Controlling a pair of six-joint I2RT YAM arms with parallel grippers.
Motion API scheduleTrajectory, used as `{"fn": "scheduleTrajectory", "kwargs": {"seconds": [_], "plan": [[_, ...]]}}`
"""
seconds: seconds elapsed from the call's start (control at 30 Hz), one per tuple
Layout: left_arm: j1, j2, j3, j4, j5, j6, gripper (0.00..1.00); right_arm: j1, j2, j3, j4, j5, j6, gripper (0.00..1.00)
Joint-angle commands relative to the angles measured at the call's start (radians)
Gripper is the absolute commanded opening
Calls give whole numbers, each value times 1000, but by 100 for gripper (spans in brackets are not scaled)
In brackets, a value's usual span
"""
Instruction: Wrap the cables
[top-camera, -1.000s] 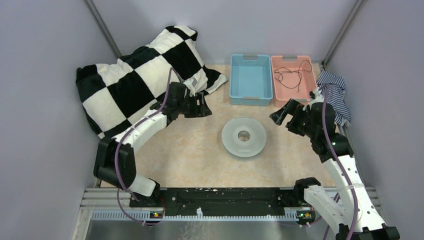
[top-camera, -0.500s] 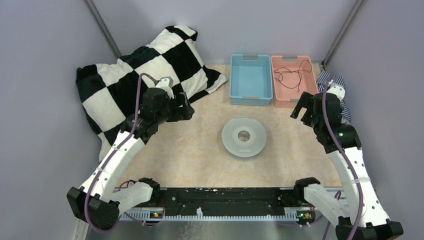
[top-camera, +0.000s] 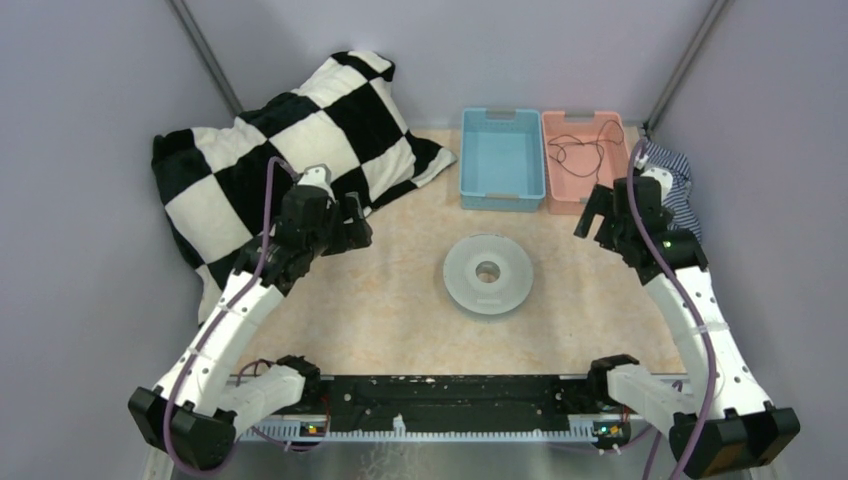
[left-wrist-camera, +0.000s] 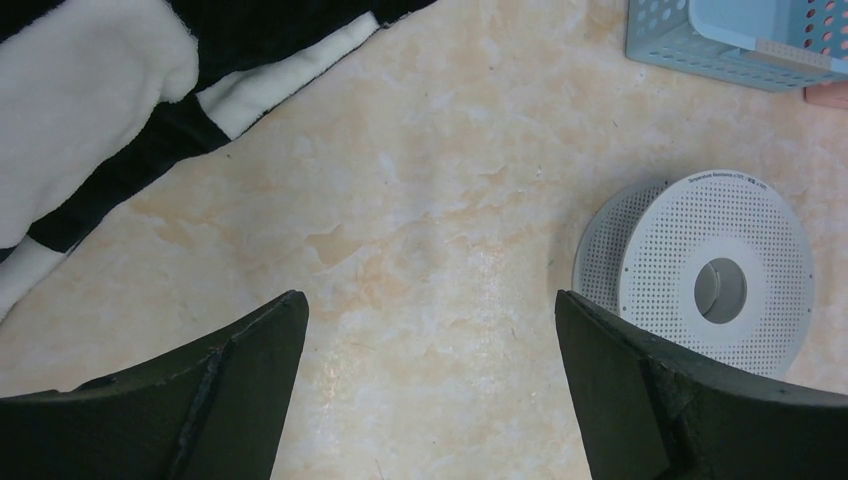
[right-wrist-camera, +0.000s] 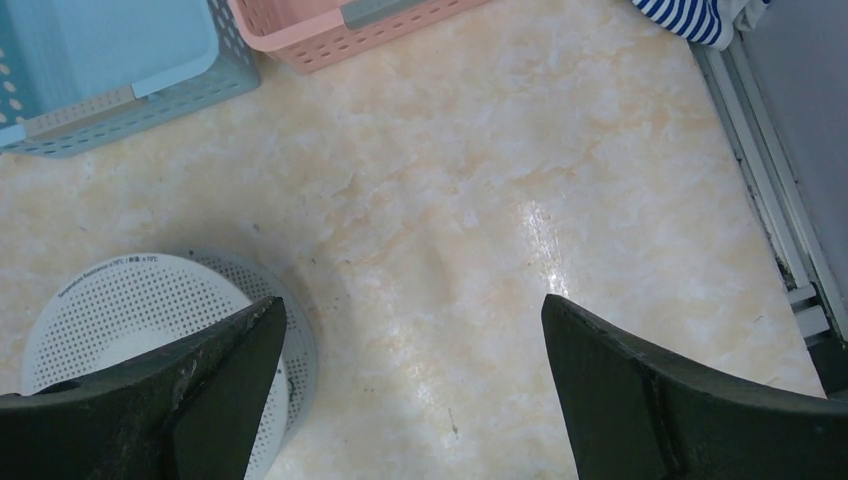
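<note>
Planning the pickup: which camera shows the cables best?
Top external: it looks down into the pink bin and shows the cables lying loose inside. The right wrist view catches only that bin's outer wall, the left wrist view only a corner; neither shows the cables.

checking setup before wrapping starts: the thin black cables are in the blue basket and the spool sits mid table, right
Not quite. The cables lie in the pink basket, not the blue basket beside it, as the top external view shows. The spool does sit in the middle of the table.
</note>
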Motion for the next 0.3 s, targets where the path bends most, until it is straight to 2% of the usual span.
{"fn": "scheduleTrajectory", "kwargs": {"seconds": [0.0,0.27], "plan": [[-2,-20,-3,10,-12,-11,99,-7,49,68,-26,-15,13,99],[-2,-7,17,25,14,8,99,-6,32,62,-18,-20,23,99]]}}
